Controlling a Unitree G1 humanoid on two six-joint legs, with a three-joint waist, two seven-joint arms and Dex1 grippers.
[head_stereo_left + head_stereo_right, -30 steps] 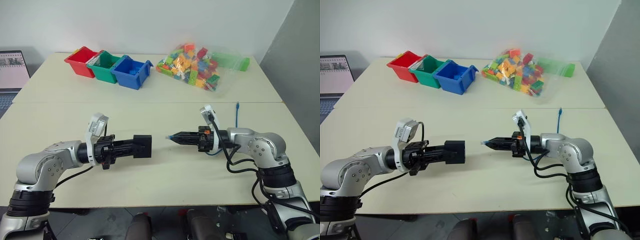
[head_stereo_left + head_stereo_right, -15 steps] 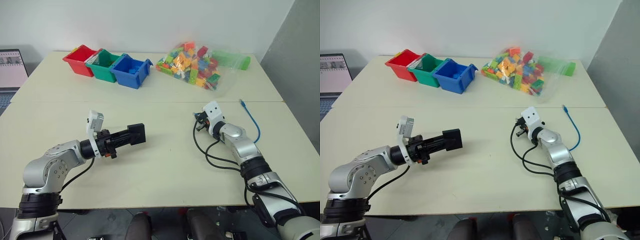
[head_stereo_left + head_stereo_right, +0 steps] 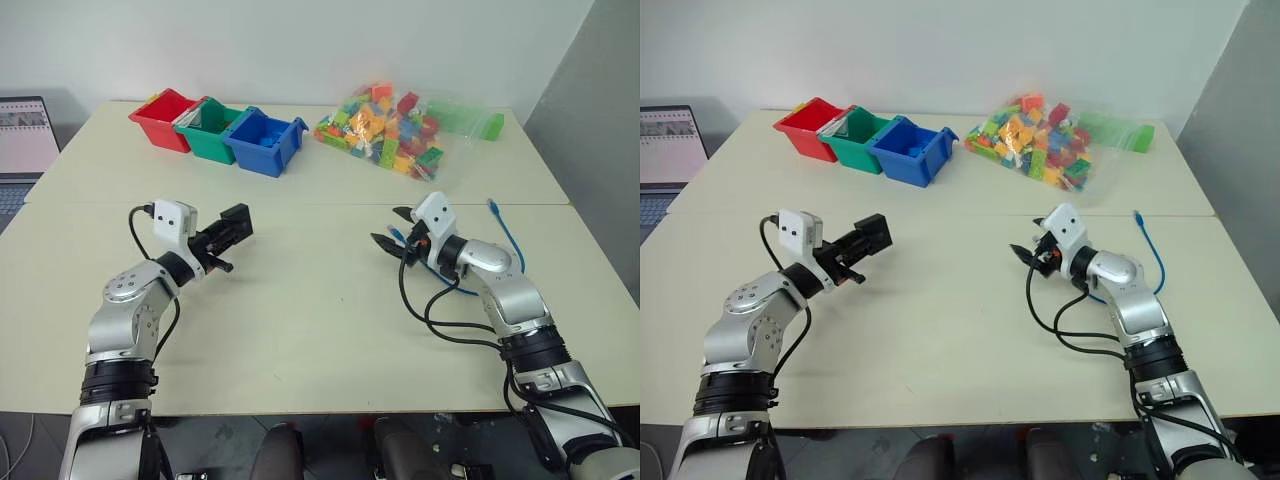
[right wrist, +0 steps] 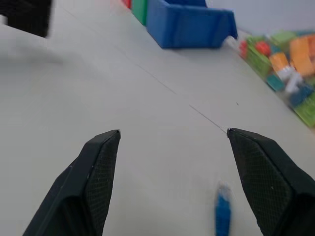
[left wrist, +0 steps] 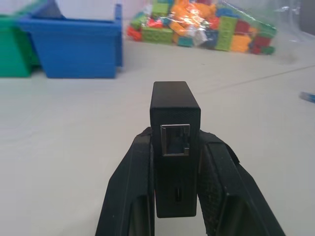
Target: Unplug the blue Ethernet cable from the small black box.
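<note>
The cable [image 3: 508,243] passes behind the right arm; its near plug [image 4: 222,213] is blurred and partly cut off.

box [image 3: 236,222] in l pincer [image 3: 222,236], cable [image 3: 510,243] on table [image 3: 320,310] by r pincer [image 3: 392,227]

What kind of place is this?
Probably a lab or office workspace: plain pale tables against a white wall, a laptop at the edge, three sorting bins and a bag of toy bricks.
</note>
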